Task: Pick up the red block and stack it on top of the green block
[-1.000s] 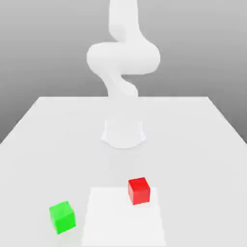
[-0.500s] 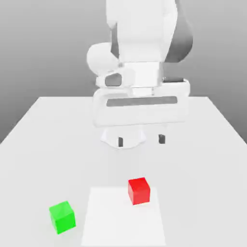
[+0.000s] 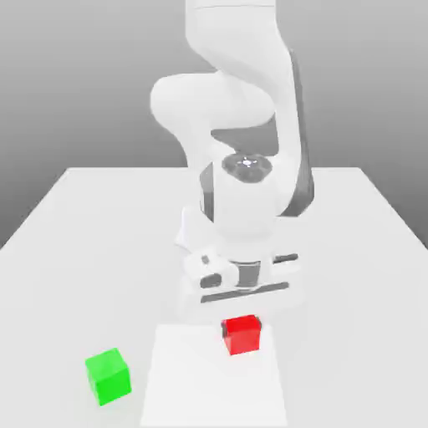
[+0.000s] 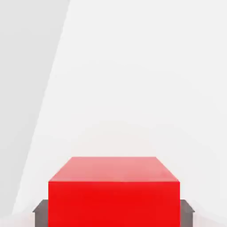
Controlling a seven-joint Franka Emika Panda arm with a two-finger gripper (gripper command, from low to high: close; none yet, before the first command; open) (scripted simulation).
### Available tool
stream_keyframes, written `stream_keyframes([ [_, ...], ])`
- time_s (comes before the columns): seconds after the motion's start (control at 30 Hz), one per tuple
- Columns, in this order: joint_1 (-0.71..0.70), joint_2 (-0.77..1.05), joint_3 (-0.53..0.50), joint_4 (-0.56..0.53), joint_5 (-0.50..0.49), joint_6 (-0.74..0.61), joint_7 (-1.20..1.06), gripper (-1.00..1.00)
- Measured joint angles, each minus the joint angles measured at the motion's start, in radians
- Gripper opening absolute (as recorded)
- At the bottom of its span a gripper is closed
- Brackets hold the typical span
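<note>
Leftmost in the exterior view, a bright green cube-shaped block lies on the pale grey tabletop, turned at an angle and well apart from the gripper. Its upper face is uncovered. Next toward the exterior view's right, the white base of the arm stands farther back on the tabletop, partly hidden by the parts in front of it. Nearer the camera lies a flat, bright white panel, beside the green block but apart from it; its far edge passes behind the red block. The red cube-shaped block is upright on this panel, close to the far edge and toward the exterior view's right side. The two-finger gripper points downward and grasps the red block, with one dark fingertip against each of two opposite sides. In the hand view, both dark pads adjoin the red sides, and the white panel extends beyond the block. Above, the white robot arm with dark grey trim bends down to the gripper; its upper section leans toward the exterior view's right.
</note>
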Motion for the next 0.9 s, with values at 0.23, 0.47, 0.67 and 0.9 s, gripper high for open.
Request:
stream_keyframes([
  [0.23, -0.005, -0.157, 0.009, -0.022, 0.012, -0.135, -0.01, -1.0],
  [0.47, -0.151, -0.212, -0.081, 0.104, 0.023, -0.316, 0.101, -1.0],
  [0.67, -0.313, -0.107, -0.16, 0.287, 0.048, -0.395, 0.236, -1.0],
  [0.9, -0.329, 0.029, -0.137, 0.306, 0.096, -0.279, 0.211, 1.0],
])
